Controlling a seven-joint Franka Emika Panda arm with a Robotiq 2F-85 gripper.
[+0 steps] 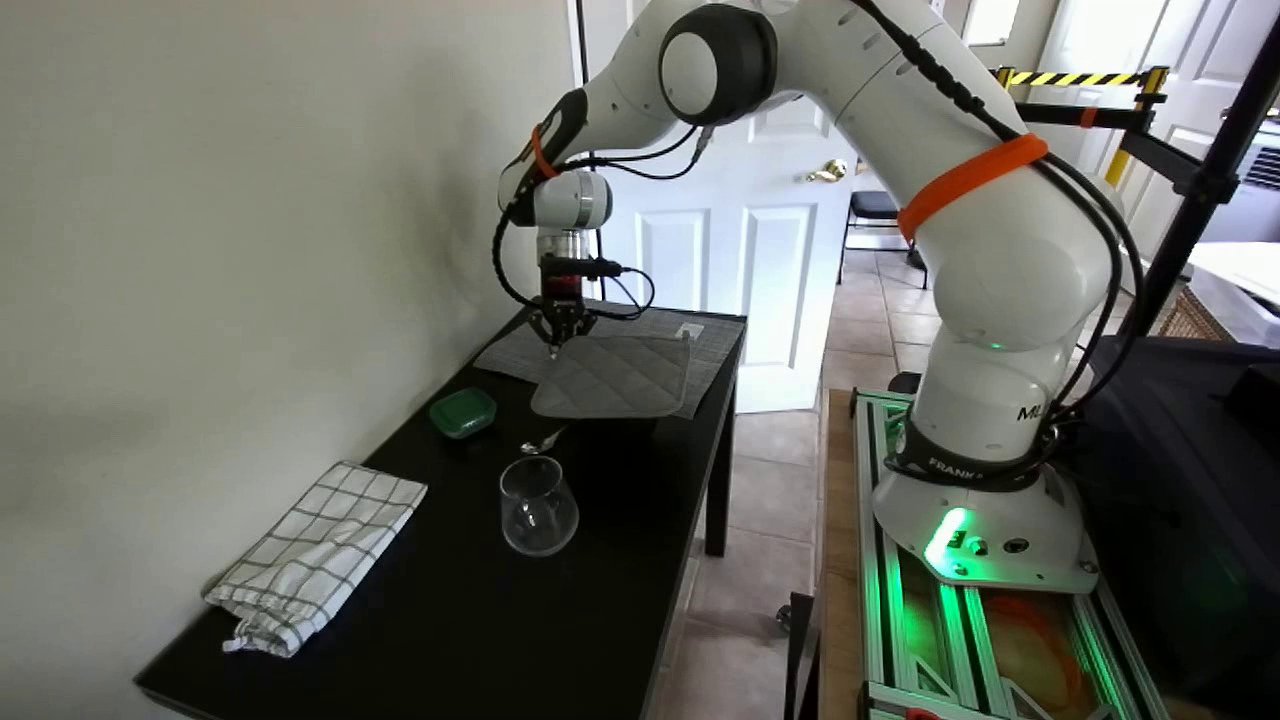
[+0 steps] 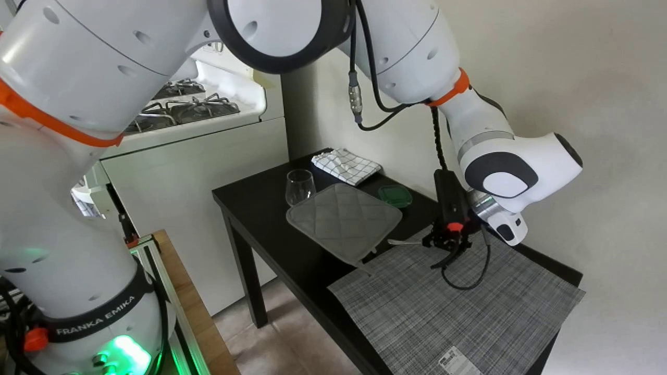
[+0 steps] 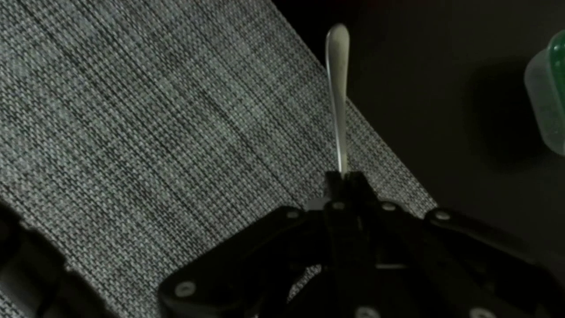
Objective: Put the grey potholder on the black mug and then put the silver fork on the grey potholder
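One pincer (image 3: 344,176) pinches one silver fork (image 3: 338,57) over one woven placemat (image 3: 176,110), near one grey potholder (image 2: 344,219).

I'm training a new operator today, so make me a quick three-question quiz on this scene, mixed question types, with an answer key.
1. Multiple choice: what colour is the lid of the small plastic container? A: red. B: green. C: blue.

2. True or false: the clear stemless glass stands off the woven grey placemat.

3. Open question: what is the gripper closed on?

Key:
1. B.
2. True.
3. A silver utensil; only its handle end shows in the wrist view, so fork or spoon cannot be told.
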